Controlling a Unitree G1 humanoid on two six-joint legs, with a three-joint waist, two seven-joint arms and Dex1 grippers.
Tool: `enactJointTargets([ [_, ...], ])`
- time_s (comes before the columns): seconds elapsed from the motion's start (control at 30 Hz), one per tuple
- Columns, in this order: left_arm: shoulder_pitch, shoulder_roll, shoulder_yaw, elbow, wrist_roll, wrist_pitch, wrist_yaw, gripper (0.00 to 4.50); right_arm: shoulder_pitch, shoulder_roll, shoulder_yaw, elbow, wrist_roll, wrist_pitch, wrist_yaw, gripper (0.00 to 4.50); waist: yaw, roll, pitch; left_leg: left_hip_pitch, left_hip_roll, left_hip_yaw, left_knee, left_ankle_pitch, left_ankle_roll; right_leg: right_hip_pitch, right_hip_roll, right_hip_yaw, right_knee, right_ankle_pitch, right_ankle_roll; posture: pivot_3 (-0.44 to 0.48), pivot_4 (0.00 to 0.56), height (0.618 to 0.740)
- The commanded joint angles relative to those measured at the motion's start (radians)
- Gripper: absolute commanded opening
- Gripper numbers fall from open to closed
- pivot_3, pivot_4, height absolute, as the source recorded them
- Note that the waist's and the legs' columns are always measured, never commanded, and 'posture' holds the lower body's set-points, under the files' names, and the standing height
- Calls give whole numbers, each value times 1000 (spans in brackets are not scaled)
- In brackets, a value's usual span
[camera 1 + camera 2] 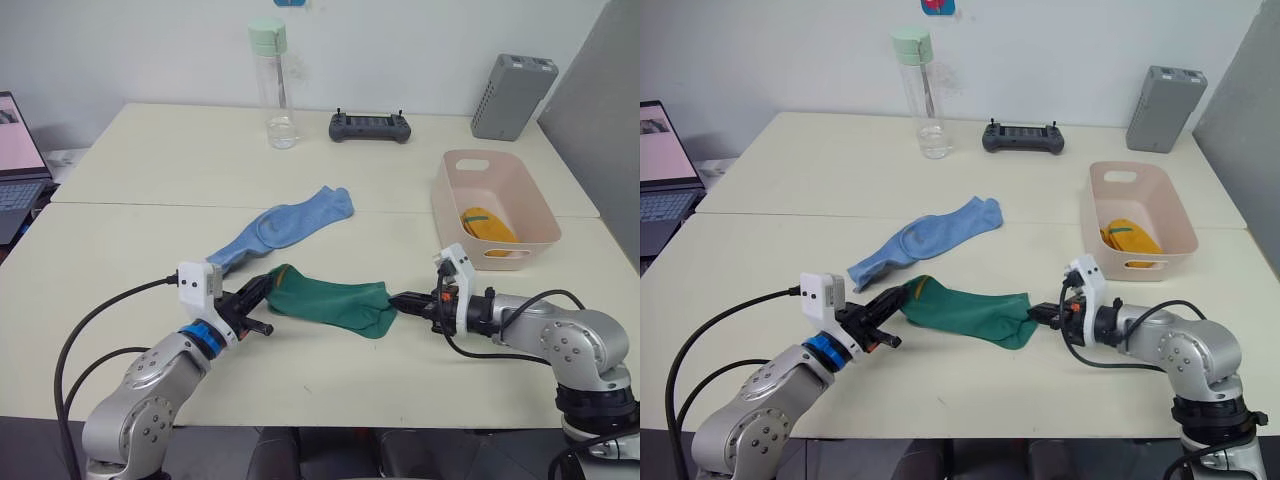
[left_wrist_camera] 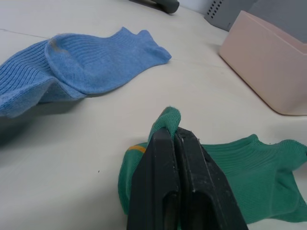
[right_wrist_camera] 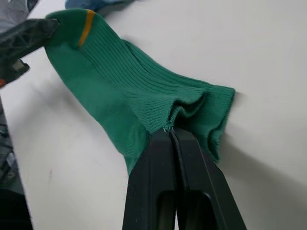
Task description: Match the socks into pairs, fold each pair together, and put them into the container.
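Note:
Dark green socks (image 1: pixel 335 303) hang stretched just above the near table between both grippers. My left gripper (image 1: pixel 268 289) is shut on their toe end, where an orange stripe shows (image 3: pixel 87 25). My right gripper (image 1: pixel 394 303) is shut on the cuff end (image 3: pixel 192 108). Light blue socks (image 1: pixel 285 228) lie overlapped behind the green ones (image 2: pixel 76 67). The pink container (image 1: pixel 492 207) stands at the right, with folded yellow socks (image 1: pixel 484 226) inside.
A clear bottle with a green cap (image 1: pixel 275 85), a black controller (image 1: pixel 370 126) and a grey ribbed box (image 1: pixel 512 96) stand along the far side. A laptop (image 1: pixel 18 165) sits at the left edge. A seam (image 1: pixel 150 204) joins two tables.

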Motion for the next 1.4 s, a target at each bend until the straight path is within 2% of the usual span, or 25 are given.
enactJointTargets([
  [0.03,-19,12,47,-36,-52,-5,7,0,-47,27,-127,-16,113,82,-46,42,0,0,0,0,0,0,0,0,0,0,0,0,0,0,0,0,150,740],
  [0.13,-8,12,56,-35,-69,-12,5,0,-46,36,-189,-20,176,161,-79,42,0,0,0,0,0,0,0,0,0,0,0,0,0,0,0,0,150,740],
  [0.4,25,-44,0,-86,-83,-34,40,0,-5,65,-290,-55,290,290,-167,42,0,0,0,-1,0,0,-2,0,0,0,0,0,-1,0,0,0,150,740],
  [0.57,51,-41,-25,-64,-39,-72,31,0,3,81,-246,-37,268,257,-190,42,-5,0,0,0,0,0,-2,0,0,-1,0,0,-1,0,0,0,150,740],
  [1.07,45,-78,-74,11,31,-181,18,0,31,37,-105,42,129,61,-133,42,-4,0,0,0,0,0,-3,0,0,-1,0,0,-1,-1,-1,0,150,740],
  [1.4,60,-91,-102,33,50,-212,2,0,26,8,-91,80,72,3,-107,42,-4,0,0,0,0,0,-3,0,0,-1,0,0,-1,-1,-2,0,150,740],
])
